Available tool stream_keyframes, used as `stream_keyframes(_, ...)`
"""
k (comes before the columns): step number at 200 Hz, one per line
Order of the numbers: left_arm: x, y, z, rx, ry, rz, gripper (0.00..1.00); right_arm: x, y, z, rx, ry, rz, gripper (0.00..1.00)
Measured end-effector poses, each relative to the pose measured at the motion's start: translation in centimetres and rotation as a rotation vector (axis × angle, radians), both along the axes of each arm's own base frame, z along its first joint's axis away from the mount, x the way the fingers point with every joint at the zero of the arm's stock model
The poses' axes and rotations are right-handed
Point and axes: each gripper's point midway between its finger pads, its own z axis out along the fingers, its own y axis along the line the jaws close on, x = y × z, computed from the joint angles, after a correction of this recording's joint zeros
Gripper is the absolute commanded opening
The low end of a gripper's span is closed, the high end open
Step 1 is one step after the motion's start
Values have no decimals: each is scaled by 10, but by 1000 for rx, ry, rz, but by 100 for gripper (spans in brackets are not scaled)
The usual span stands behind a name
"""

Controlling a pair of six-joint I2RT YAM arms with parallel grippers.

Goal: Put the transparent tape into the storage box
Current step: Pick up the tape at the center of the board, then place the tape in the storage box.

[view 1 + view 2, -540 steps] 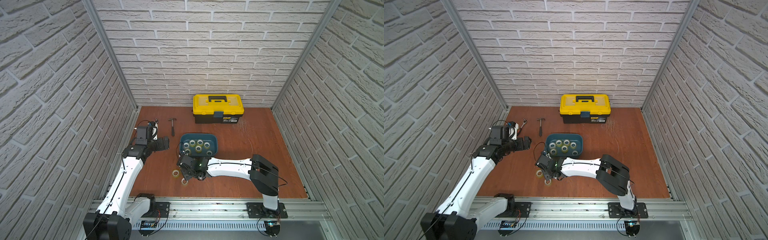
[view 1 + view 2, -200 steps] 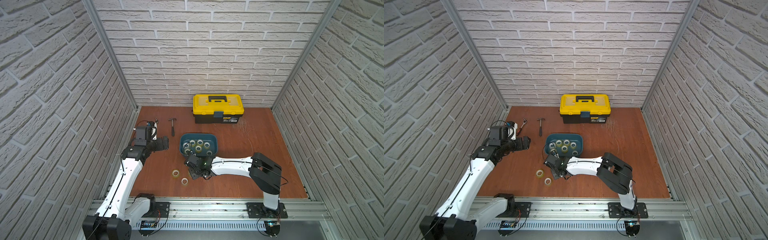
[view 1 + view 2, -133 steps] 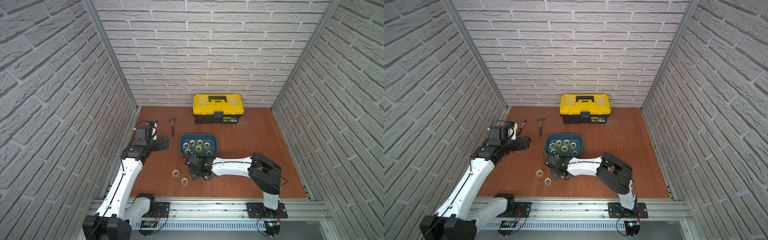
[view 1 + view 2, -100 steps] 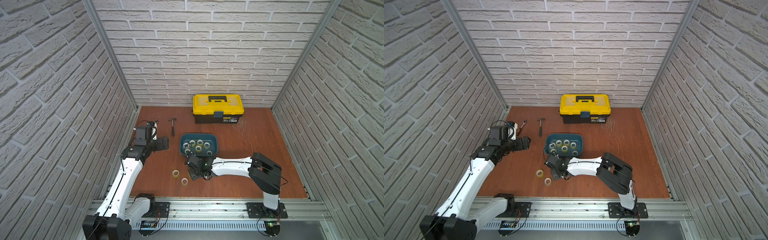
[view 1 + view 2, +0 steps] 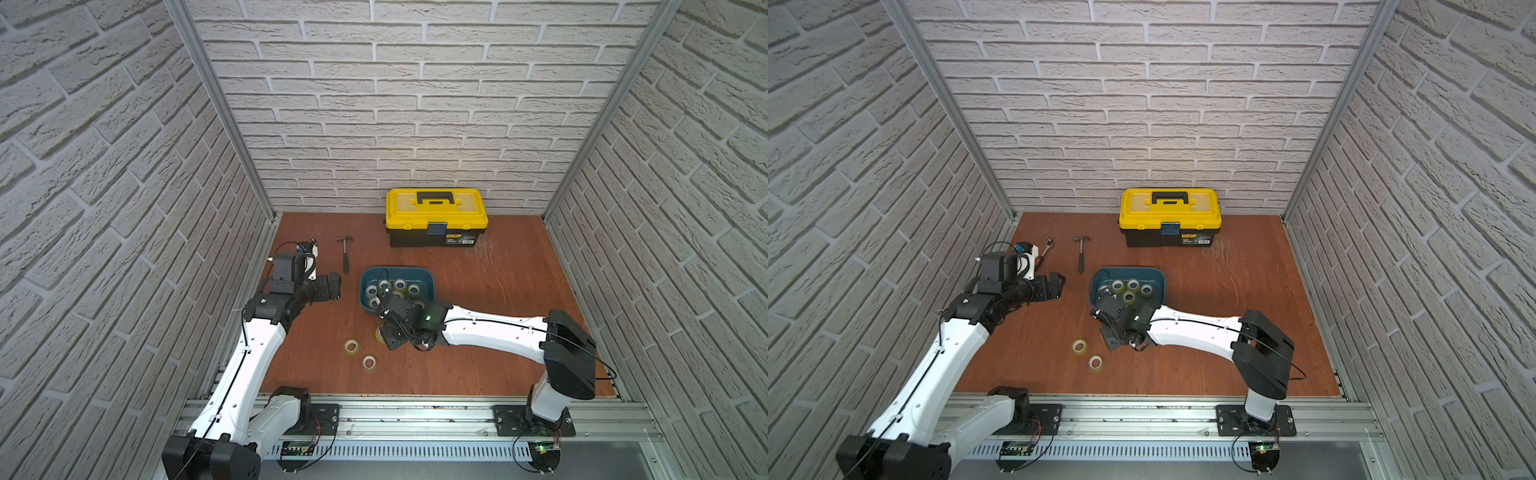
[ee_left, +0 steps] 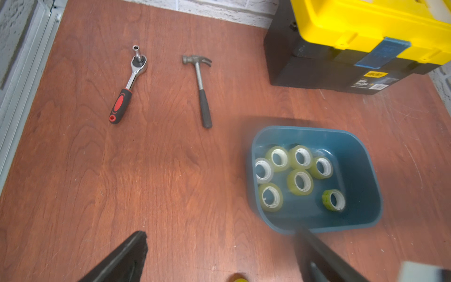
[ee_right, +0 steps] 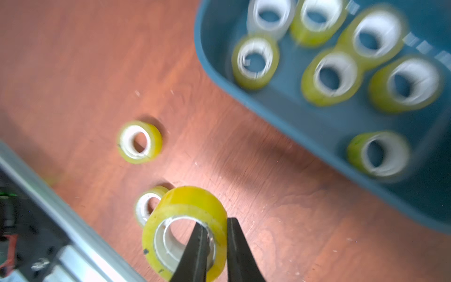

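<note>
The wooden surface (image 5: 498, 353) carries a yellow toolbox (image 5: 436, 216), hammer (image 5: 345, 253), ratchet (image 6: 128, 84), the storage box (image 5: 430, 286) and two loose tape rolls (image 5: 351, 345) (image 5: 368, 362); a third roll (image 7: 190, 202) seems just clear of it.

Bright, even light; motion-blurred wrist views

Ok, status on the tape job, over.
Right gripper shut on a tape roll, beside storage box. Left gripper open. Seven rolls boxed, two loose rolls on table. Path clear.
</note>
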Motion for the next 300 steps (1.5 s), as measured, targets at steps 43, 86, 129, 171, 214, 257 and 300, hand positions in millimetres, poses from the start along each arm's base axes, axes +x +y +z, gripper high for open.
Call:
stream_keyframes(43, 12, -5, 8, 19, -30, -32, 98, 50, -18, 53, 42, -83, -62, 4)
stream_keyframes(86, 31, -12, 3, 31, -22, -56, 98, 116, -46, 44, -10, -89, -152, 3)
stream_keyframes(129, 27, -13, 12, 44, -58, -67, 98, 149, -82, -26, -134, 27, -217, 3)
stream_keyframes(171, 25, -13, 19, 44, -89, -70, 98, 161, -104, -65, -205, 92, -250, 3)
stream_keyframes(214, 27, -14, 13, 49, -70, -73, 98, 166, -106, -60, -201, 84, -256, 7)
stream_keyframes(257, 27, -14, 13, 50, -69, -74, 98, 167, -106, -60, -202, 83, -254, 34)
stream_keyframes(300, 27, -14, 13, 50, -67, -73, 98, 167, -107, -59, -203, 82, -253, 41)
